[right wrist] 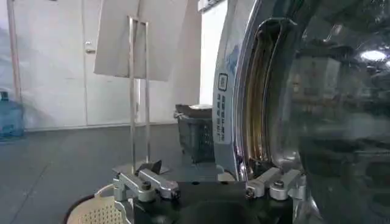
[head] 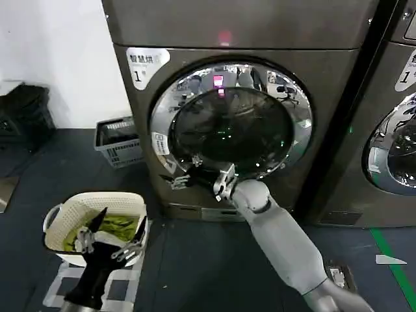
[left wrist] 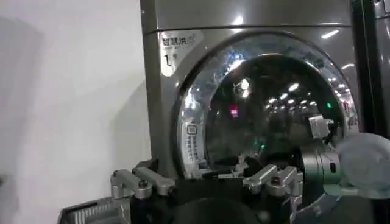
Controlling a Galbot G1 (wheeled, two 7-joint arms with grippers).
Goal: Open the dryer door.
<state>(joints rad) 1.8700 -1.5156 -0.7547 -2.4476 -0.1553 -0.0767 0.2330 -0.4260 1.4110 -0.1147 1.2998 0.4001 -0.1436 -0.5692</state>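
The dryer (head: 260, 26) is dark grey with a white "1" sticker and a small red light. Its door (head: 296, 120), a wide chrome ring around dark glass, fills the front. My right gripper (head: 188, 174) is at the door's lower left rim, open. In the right wrist view one finger (right wrist: 277, 181) rests by the chrome edge of the door (right wrist: 247, 91), where a narrow amber-lit gap shows behind the ring. My left gripper (head: 107, 244) hangs open and empty, low at the left over a basket. In its own wrist view the left gripper (left wrist: 204, 182) faces the door (left wrist: 201, 103).
A white laundry basket (head: 65, 211) with green cloth stands on the floor front left. A grey crate (head: 117, 140) sits by the dryer's left side. A second machine (head: 396, 130) stands close on the right. A sign on a metal stand (right wrist: 137, 91) is farther off.
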